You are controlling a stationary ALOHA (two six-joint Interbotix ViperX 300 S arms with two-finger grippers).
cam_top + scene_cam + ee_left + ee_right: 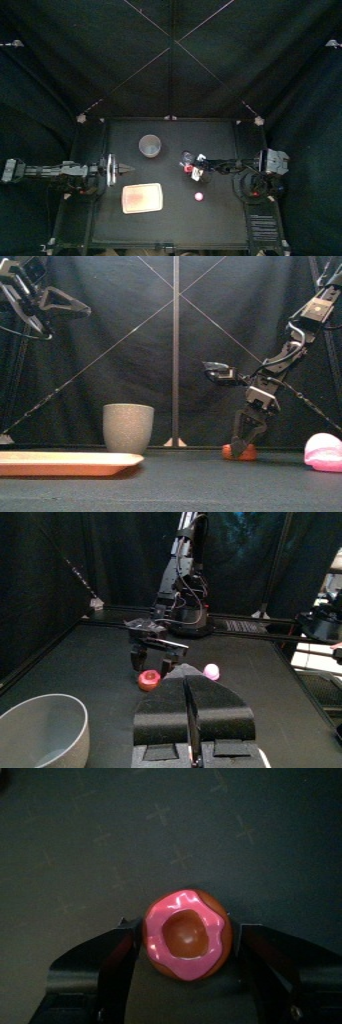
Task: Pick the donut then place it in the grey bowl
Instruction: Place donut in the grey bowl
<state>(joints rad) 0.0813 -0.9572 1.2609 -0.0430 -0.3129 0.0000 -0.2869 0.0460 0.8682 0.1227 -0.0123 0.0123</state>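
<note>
Worktop [174,232] from above carries one grey bowl [151,146], one pink tray [142,198] and one small pink toy [201,196]. The left arm [47,172] rests at the left edge, out of the way.

Front view: the right gripper [242,444] is down at the single donut [241,453], which sits on the worktop well right of the bowl.

Left wrist view: the left gripper [191,717] is clenched and empty.

Right wrist view: the jaws press the donut's two sides, grasping it for the lift, I judge.
</note>
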